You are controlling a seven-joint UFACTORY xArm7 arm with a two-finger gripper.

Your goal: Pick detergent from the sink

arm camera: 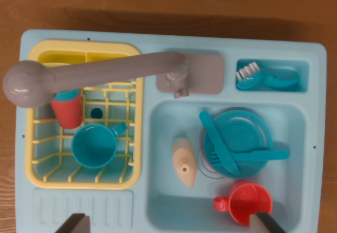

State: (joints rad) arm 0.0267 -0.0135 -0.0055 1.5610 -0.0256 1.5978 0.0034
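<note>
Detergent: one bottle [184, 162] lying in sink [163, 212]
Cups: three, red [67, 112], teal [93, 146], red [246, 202]
Plates: one stack [243, 130]
Pincer [174, 225]: spread, holding nothing

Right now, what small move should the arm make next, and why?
Probably descend toward the detergent bottle, centring the claw over it. The bottle lies untouched in the sink, beside the plates, and the claw fingers look spread, high above.
</note>
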